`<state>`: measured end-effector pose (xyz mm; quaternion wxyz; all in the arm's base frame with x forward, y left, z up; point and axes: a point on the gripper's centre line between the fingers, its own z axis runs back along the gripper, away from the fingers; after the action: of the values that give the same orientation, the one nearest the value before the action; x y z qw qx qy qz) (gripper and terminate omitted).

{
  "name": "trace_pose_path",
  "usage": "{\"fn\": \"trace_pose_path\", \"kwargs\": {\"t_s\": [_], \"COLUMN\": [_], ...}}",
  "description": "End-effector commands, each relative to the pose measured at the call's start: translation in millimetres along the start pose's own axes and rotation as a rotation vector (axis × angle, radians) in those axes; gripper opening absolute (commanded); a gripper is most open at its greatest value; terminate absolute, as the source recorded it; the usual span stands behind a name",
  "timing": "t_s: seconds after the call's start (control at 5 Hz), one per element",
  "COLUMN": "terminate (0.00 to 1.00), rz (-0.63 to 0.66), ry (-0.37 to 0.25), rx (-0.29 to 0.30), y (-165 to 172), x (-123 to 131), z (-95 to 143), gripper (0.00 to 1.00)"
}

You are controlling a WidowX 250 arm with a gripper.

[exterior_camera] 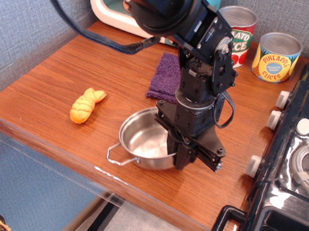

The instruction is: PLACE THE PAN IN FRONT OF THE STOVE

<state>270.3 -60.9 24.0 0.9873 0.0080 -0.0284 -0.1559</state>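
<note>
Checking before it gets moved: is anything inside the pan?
The visible part of the pan is bare steel. The hand covers its right side, so that part can't be checked.

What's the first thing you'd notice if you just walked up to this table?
The big black robot arm in the middle, its pincer reaching down at the right rim of a shiny pan near the front edge of the wooden table. Next, the yellow toy pastry to the left and the two bright cans at the back.
</note>
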Motion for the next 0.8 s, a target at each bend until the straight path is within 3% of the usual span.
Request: {"fn": "trace_pose_path", "kwargs": {"t_s": [0.0,0.2,0.6], "terminate": [0.00,0.00,0.00], "rz": [-0.040,-0.067,0.125], "ry": [-0.010,-0.046,-0.120], "rx": [0.030,0.007,-0.116], "y": [10,7,38], "x": [-4,-10,-21], "z": [1,14,67], "gripper": [1.00,1.00,1.00]}}
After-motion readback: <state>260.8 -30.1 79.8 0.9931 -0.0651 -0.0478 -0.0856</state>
